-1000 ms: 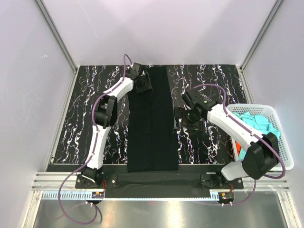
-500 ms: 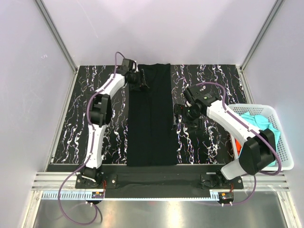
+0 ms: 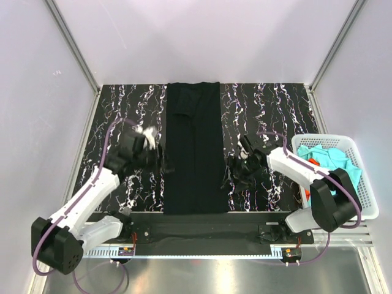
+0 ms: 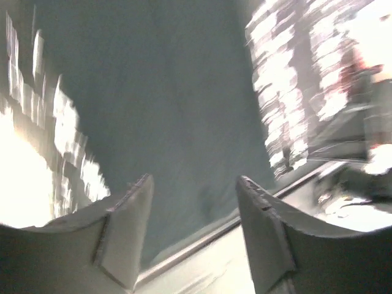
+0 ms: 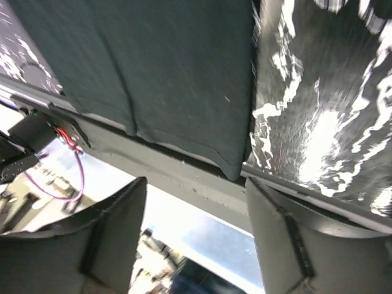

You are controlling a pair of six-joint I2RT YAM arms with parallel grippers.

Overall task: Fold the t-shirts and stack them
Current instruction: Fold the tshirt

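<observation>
The large black t-shirt lies as a long narrow strip down the middle of the marbled table, from the far edge to the near edge. My left gripper hovers just off its left edge, blurred. In the left wrist view the left gripper is open with dark cloth and marbled table beyond it. My right gripper sits by the strip's right edge, near the front. Its wrist view shows the right gripper open and empty, below the shirt's near hem corner. Turquoise t-shirts and a bit of orange-red cloth lie in the basket.
A white lattice basket stands at the table's right side, beside the right arm. The black rail with both arm bases runs along the near edge. Pale walls and metal posts close in the table on three sides.
My left arm has swung from the shirt's far end back to its left edge at mid-table. The right gripper has moved nearer along the right edge and its jaws have narrowed.
</observation>
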